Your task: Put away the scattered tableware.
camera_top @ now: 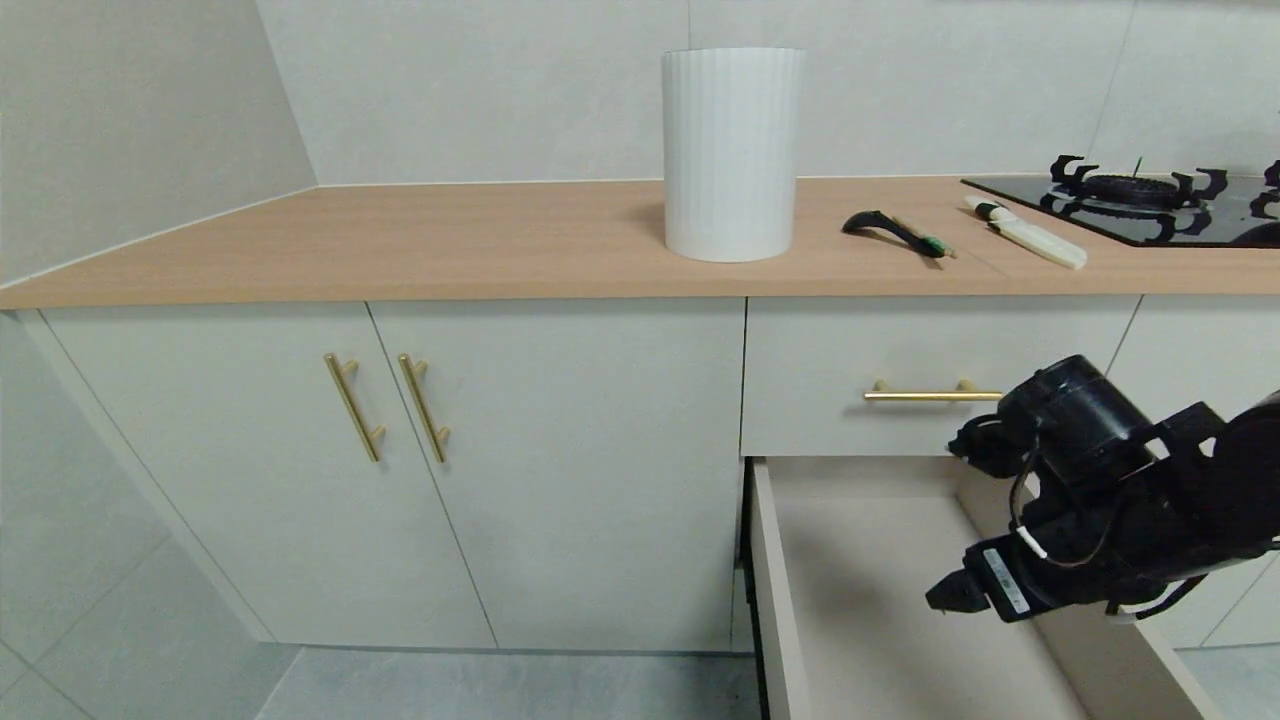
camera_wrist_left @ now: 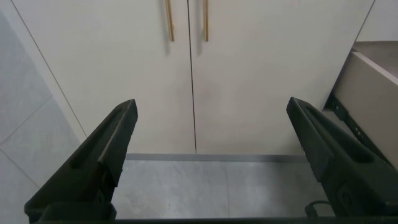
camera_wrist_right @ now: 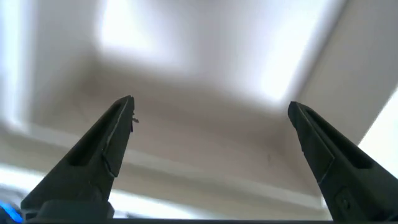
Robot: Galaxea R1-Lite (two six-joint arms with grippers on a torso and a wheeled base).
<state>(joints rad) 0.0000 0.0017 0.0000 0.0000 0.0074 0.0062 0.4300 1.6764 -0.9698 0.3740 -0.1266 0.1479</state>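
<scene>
Head view shows us the drawer (camera_top: 775, 580) standing open, while the tableware, a black-handled tool (camera_top: 895, 232) and a white knife (camera_top: 1025, 233), lies on the counter (camera_top: 400, 240) above the drawer. Our right gripper (camera_wrist_right: 209, 102) hangs over the drawer with its fingers spread wide and holding nothing, and our left gripper (camera_wrist_left: 211, 101), also wide open and empty, is low to the left of the drawer. We judge that the collecting step begins now, so the right arm must rise to the counter and close on one piece.
</scene>
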